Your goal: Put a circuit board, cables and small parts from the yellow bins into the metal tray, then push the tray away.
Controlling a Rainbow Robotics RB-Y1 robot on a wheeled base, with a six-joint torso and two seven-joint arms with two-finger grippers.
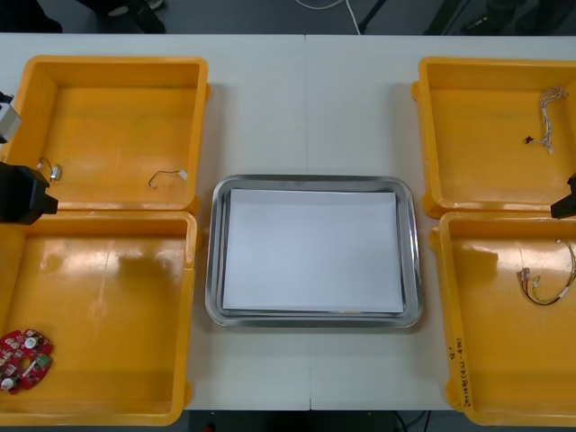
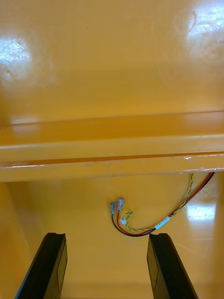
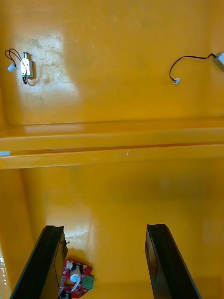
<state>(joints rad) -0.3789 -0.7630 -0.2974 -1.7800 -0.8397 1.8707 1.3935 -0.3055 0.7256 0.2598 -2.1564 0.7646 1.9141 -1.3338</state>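
My left gripper [image 3: 105, 267] hangs open over the near left yellow bin [image 1: 108, 270], and the left arm [image 1: 22, 193] sits at the table's left edge. A round red circuit board [image 3: 74, 281] lies just beside its left finger [image 3: 44, 261], in the bin's near corner [image 1: 25, 359]. My right gripper [image 2: 107, 268] is open above the near right bin [image 1: 490, 306], with a red and yellow cable [image 2: 156, 219] lying just past its fingertips. The same cable [image 1: 544, 285] shows in the front view. The metal tray [image 1: 214, 270], white inside, stands between the bins with nothing in it.
The far left bin [image 1: 117, 99] holds a small metal part [image 3: 25, 68] and a black cable [image 3: 186, 63]. A twisted cable [image 1: 550, 112] lies in the far right bin [image 1: 477, 117]. Raised bin rims separate near and far bins.
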